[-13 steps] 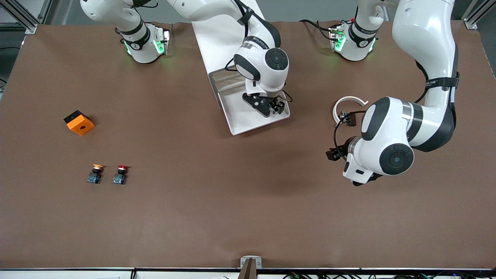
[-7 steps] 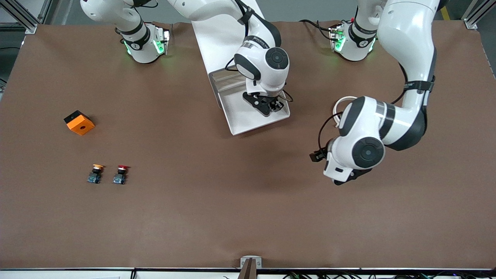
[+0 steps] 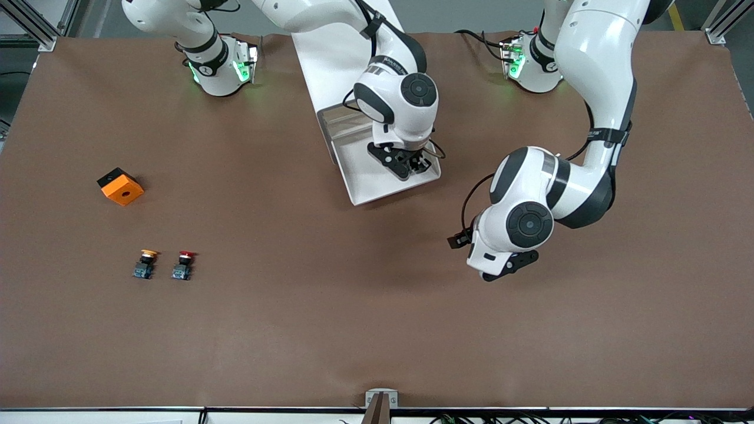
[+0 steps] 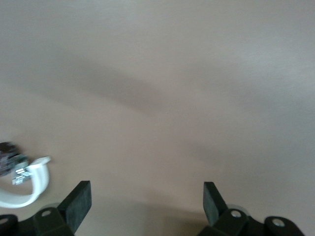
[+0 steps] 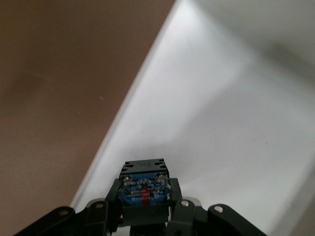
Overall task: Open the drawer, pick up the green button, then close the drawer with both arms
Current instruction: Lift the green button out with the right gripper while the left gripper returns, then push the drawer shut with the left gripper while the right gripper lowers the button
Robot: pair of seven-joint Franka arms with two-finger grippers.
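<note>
The right gripper point(image 5: 145, 209) is closed on the button point(image 5: 144, 188), whose dark blocky body with a blue underside is clamped between the two fingers. The green cap is not seen in any view. The grip is made inside the open white drawer point(image 3: 377, 182), low over its floor, as is seen in the front view, where the right gripper point(image 3: 412, 162) is set near the drawer's front rim. The drawer is drawn out of a white cabinet point(image 3: 339, 56) that stands between the two arm bases.

The left gripper point(image 4: 146, 199) is held wide open with nothing between its fingers, in the air over bare table toward the left arm's end. In the left wrist view a white ring point(image 4: 29, 184) with a small dark part at one end is seen lying on the table.

The table point(image 3: 377, 330) is covered with a plain brown mat. Toward the right arm's end an orange block point(image 3: 121, 186) with a dark hole in its top face is found. Nearer to the front camera than the block, an orange-capped button point(image 3: 145, 264) and a red-capped button point(image 3: 183, 265) stand side by side, just apart. Aluminium frame posts point(image 3: 718, 23) are seen at the table's corners, and a grey floor past the table's edge.
</note>
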